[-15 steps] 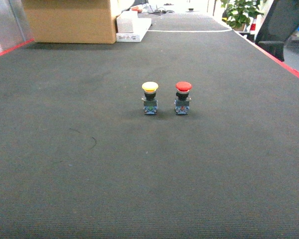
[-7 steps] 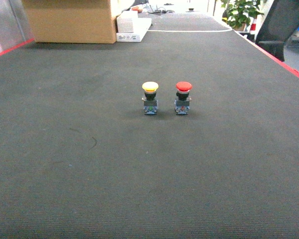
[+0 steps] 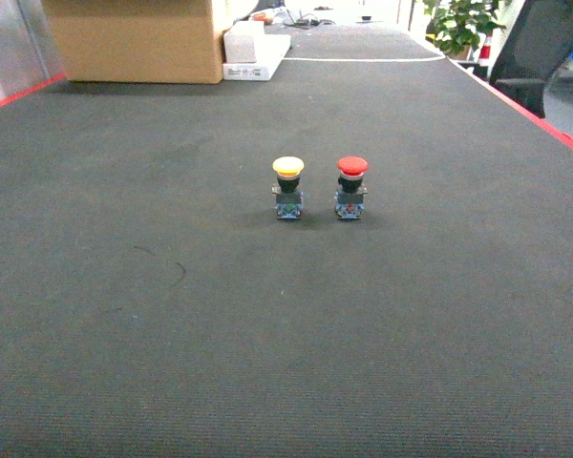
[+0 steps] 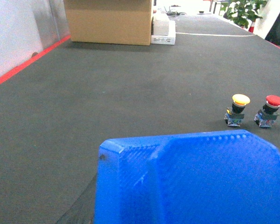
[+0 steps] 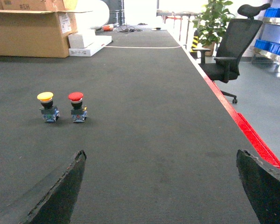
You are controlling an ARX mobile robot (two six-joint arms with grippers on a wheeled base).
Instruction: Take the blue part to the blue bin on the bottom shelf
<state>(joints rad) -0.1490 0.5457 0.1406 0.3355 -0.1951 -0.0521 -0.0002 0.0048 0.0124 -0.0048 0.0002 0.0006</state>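
Blue part [image 4: 191,179] filling lower left-wrist view, hard up against camera. Probably carried, but left jaws hidden behind it, so cannot tell grip. Absent from head view, so no cross-check. Right jaws spread wide, empty, low over surface [image 3: 124,286]. Blue bins [image 5: 273,46] visible only far off, on rack past office chair [image 5: 228,51]; bottom shelf not identifiable.

Risks:
- Unverified grip: slip or drop in transit.
- Blocked wrist view: blind placement, clipping a rail or bin rim.
- Yellow button [image 3: 287,187] and red button [image 3: 351,186] upright just ahead: easily toppled by a low swing.
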